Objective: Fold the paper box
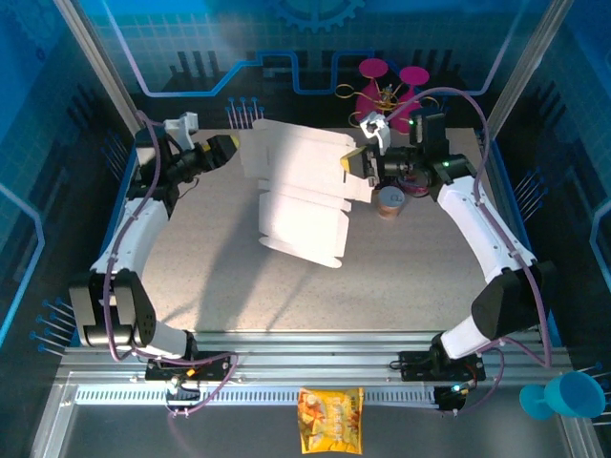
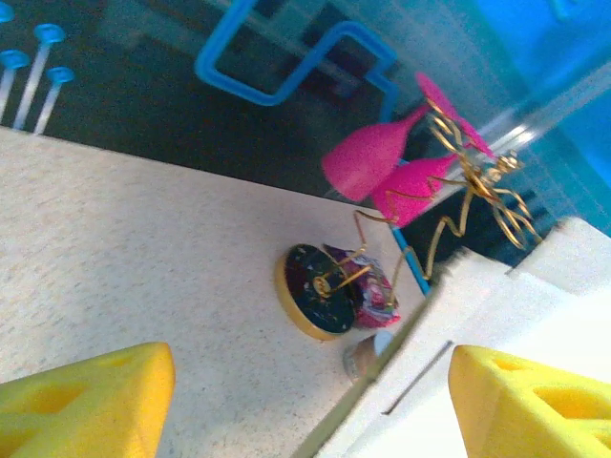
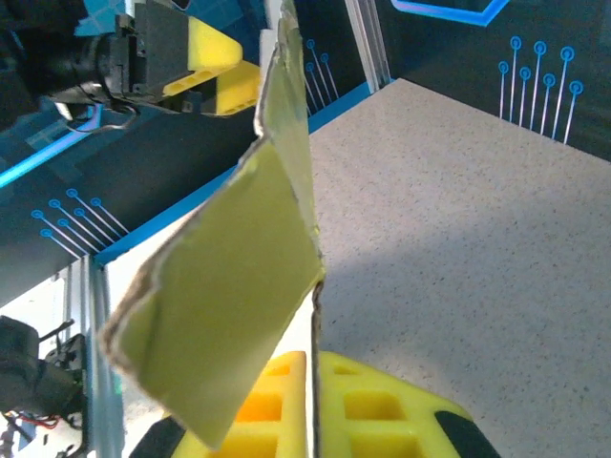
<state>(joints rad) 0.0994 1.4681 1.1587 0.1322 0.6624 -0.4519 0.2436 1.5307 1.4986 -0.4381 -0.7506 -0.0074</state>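
The paper box (image 1: 298,196) is an unfolded die-cut sheet held upright above the middle of the table, its white inside facing the top camera. My right gripper (image 1: 352,164) is shut on its right edge. In the right wrist view both yellow fingers (image 3: 401,410) press the thin edge between them, and a golden-yellow flap (image 3: 224,315) hangs to the left. My left gripper (image 1: 235,148) stands open at the sheet's upper left edge. In the left wrist view the white sheet (image 2: 496,324) lies against the right finger (image 2: 535,401), with wide space to the other finger.
Two pink glasses on a gold wire stand (image 1: 387,88) sit at the back, with a black-and-gold disc base (image 2: 320,291). A small brown cup (image 1: 389,201) stands just below my right gripper. A snack bag (image 1: 331,418) lies on the front rail, a blue cup (image 1: 563,393) at the right.
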